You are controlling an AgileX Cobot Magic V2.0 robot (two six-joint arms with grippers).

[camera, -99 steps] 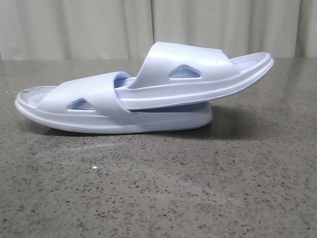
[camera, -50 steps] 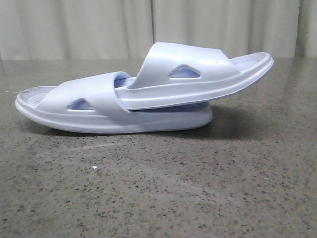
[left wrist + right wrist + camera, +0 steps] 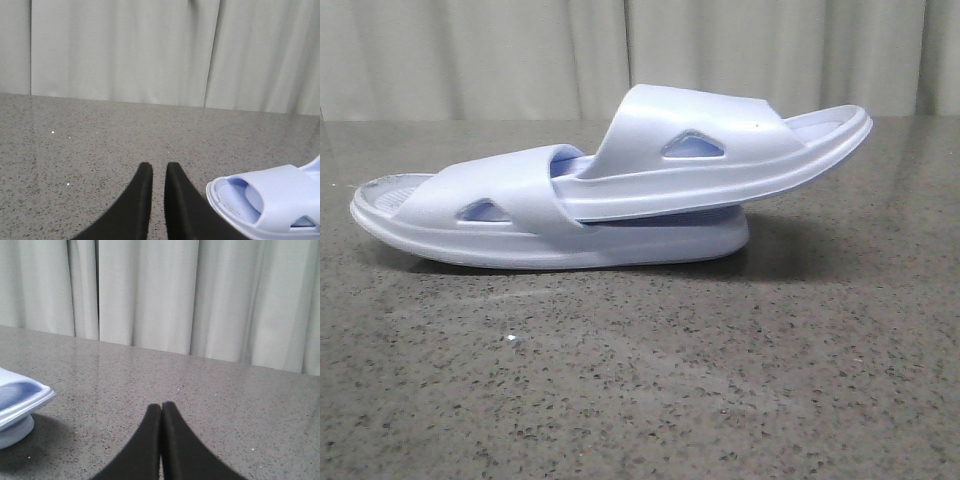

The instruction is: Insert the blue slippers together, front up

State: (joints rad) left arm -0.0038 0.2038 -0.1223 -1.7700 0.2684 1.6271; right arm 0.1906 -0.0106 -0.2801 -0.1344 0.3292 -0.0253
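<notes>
Slippers nested; only left pincer open

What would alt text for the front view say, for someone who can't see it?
Two pale blue slippers sit nested on a speckled grey stone table, both soles down: the upper slipper has one end tucked under the strap of the lower slipper, and its other end tilts up to the right. Pale curtains hang behind, and no robot arms appear in this view.
</notes>
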